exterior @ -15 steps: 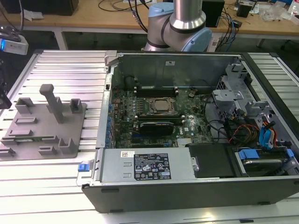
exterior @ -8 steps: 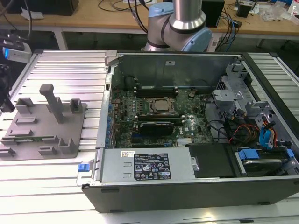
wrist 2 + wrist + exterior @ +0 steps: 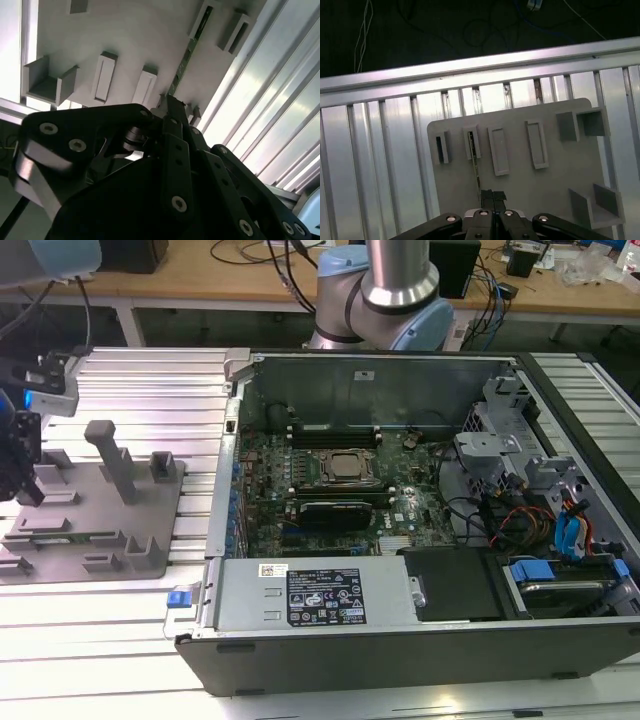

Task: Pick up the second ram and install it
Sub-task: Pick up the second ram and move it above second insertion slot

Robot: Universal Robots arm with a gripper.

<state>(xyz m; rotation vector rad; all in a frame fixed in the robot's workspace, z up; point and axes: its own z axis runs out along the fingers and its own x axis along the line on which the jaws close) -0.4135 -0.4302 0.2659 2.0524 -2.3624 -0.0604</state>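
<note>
The second ram (image 3: 474, 160) is a thin green stick standing on edge in a slot of the grey fixture plate (image 3: 530, 195). In the second wrist view the ram (image 3: 184, 57) runs from its slot toward my fingertips. My gripper (image 3: 493, 194) hovers at the ram's near end with its dark fingers pressed together; I cannot tell whether they touch the stick. In the exterior view the gripper (image 3: 28, 490) hangs over the left part of the fixture plate (image 3: 100, 510), far from the open computer case (image 3: 400, 390).
Grey posts and holders (image 3: 112, 455) rise from the fixture plate beside the gripper. The case holds a motherboard with a CPU socket (image 3: 347, 467) and memory slots (image 3: 335, 430). Ribbed aluminium table rails (image 3: 380, 165) surround the plate. A dark drop lies beyond the table edge (image 3: 470, 65).
</note>
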